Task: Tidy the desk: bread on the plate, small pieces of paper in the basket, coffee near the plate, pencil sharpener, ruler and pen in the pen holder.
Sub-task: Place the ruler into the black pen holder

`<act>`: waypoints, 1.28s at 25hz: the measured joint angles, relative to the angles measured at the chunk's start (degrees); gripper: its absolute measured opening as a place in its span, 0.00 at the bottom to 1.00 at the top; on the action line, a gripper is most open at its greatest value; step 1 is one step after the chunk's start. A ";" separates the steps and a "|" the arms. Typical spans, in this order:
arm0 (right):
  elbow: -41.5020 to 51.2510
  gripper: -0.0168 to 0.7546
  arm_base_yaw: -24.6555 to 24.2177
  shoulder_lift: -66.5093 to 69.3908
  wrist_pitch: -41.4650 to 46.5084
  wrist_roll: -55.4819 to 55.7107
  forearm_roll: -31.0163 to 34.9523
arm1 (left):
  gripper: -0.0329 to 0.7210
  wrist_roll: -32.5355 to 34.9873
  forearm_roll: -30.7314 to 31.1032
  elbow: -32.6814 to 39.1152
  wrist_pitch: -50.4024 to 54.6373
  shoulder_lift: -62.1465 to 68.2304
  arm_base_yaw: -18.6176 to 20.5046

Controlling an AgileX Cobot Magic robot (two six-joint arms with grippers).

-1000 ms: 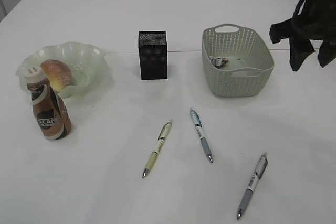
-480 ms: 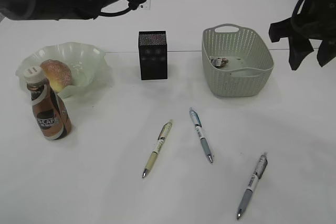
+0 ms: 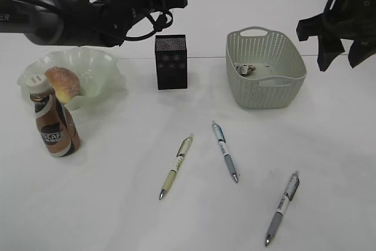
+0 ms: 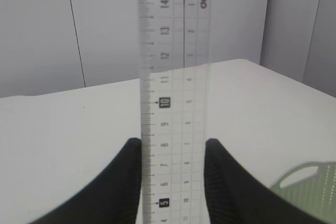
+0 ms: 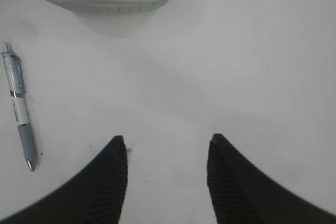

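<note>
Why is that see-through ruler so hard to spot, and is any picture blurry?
Left wrist view: the clear plastic ruler is sharp, its markings readable. Exterior view: it cannot be made out against the dark left arm; the white desk looks evenly lit with soft shadows. Right wrist view: sharp.

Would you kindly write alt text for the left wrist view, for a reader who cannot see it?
A clear plastic ruler with black markings stands upright, clamped between the two dark fingers of the left tool. Behind it lie the white desk and a pale wall; a corner of the green basket shows at lower right.
</note>
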 joint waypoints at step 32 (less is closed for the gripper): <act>0.00 0.50 0.00 0.00 -2.48 0.13 -0.10 | 0.40 -3.89 3.57 0.00 -5.85 7.90 0.00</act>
